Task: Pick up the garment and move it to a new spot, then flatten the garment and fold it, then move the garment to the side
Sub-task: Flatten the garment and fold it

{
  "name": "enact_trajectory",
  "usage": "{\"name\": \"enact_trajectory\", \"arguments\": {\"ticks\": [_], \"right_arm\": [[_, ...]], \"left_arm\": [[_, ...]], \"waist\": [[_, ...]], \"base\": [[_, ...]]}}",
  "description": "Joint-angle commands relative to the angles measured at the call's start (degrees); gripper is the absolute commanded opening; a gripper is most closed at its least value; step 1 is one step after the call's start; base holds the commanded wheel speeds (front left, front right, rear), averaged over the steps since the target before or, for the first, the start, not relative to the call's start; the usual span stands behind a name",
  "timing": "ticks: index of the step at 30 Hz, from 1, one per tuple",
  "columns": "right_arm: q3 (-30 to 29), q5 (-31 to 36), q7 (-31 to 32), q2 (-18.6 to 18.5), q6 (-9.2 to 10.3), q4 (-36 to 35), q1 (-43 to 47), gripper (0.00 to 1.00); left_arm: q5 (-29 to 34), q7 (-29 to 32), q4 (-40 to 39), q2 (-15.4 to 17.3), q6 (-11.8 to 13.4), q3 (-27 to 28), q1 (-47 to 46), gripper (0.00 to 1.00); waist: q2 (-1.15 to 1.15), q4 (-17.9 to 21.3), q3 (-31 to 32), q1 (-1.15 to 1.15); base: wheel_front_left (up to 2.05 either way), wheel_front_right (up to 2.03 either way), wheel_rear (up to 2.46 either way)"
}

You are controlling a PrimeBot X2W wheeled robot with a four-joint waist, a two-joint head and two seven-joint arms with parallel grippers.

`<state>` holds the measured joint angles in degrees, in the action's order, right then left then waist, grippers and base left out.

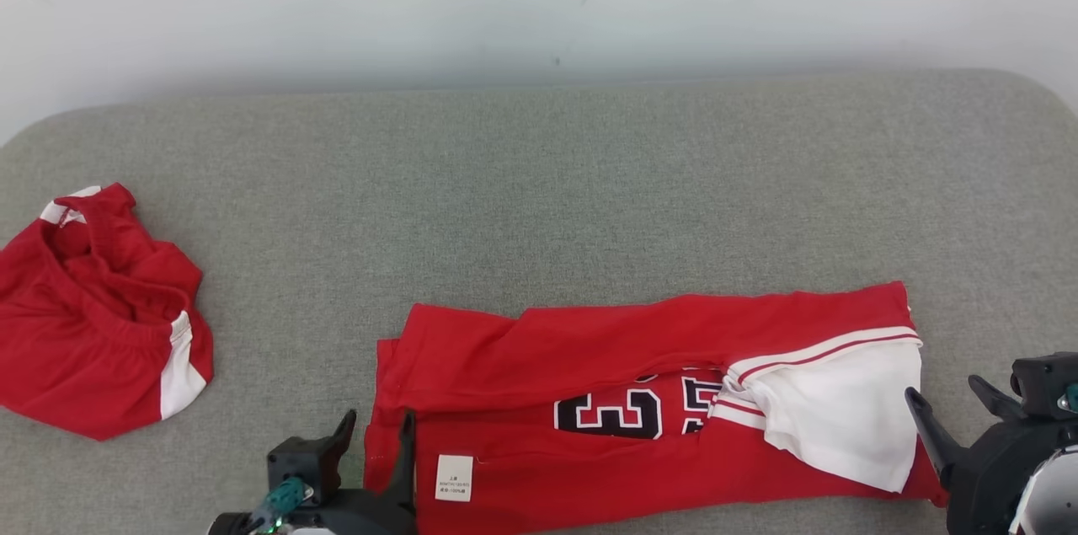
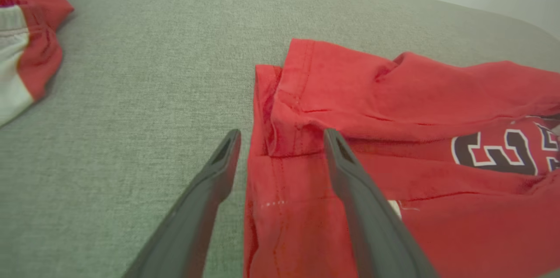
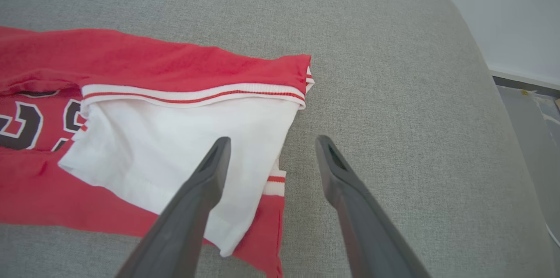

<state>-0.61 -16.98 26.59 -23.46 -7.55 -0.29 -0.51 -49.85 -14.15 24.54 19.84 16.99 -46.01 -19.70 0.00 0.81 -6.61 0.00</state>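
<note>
From the head view, the garment [image 1: 589, 350] — a red jersey with a black number and a white panel [image 1: 842, 409] — lies folded lengthwise on the near part of the grey table [image 1: 539, 181]. A white label [image 1: 454, 478] shows near its left end. A second, crumpled red garment [image 1: 93, 316] sits well apart at far left. The left gripper [image 1: 376, 434] is at the jersey's left end and the right gripper [image 1: 945, 390] at its right end.

In the left wrist view, the left gripper [image 2: 282, 135] has its jaws open, straddling the jersey's [image 2: 393, 94] left edge and gripping nothing.

In the right wrist view, the right gripper [image 3: 272, 140] also has open jaws — one finger is over the white panel [image 3: 175, 146], the other over bare table [image 3: 393, 94].
</note>
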Motion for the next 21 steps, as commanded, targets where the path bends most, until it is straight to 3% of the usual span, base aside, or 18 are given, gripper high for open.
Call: {"name": "enact_trajectory", "arguments": {"ticks": [1, 4, 8, 14, 21], "right_arm": [[-0.5, -0.5, 0.5, 0.9, 0.14, 0.4, -0.6, 1.00], [-1.8, -1.1, 1.8, 2.4, 0.14, 1.1, -1.4, 1.00], [-3.2, -1.9, 4.5, 4.2, 0.14, 2.8, -2.7, 1.00], [-5.3, -2.6, 8.5, 5.6, 0.14, 7.9, -5.8, 1.00], [-7.2, -1.6, 10.2, 5.8, 0.14, 15.2, -9.2, 1.00]], "left_arm": [[0.7, -0.6, -0.6, 0.2, 0.1, 0.8, 1.4, 1.00], [2.9, -1.0, -2.8, 0.1, -0.2, 4.1, 2.6, 1.00], [10.7, -1.0, -10.9, -1.6, -1.4, 13.5, 7.8, 1.00], [22.1, -1.0, -20.3, -6.6, -7.6, 26.4, 17.2, 1.00], [30.2, -1.0, -23.0, -12.2, -15.4, 36.1, 23.3, 1.00]], "waist": [[0.00, 0.0, 0.6, 0.00], [0.00, -0.2, 1.3, 0.00], [0.00, -0.8, 1.7, 0.00], [0.00, -1.9, 1.8, 0.00], [0.00, -3.7, 1.2, 0.00]], "base": [[0.00, 0.00, 0.00], [0.00, 0.00, 0.00], [0.00, 0.00, 0.00], [0.00, 0.00, 0.00], [0.00, 0.00, 0.00]]}}
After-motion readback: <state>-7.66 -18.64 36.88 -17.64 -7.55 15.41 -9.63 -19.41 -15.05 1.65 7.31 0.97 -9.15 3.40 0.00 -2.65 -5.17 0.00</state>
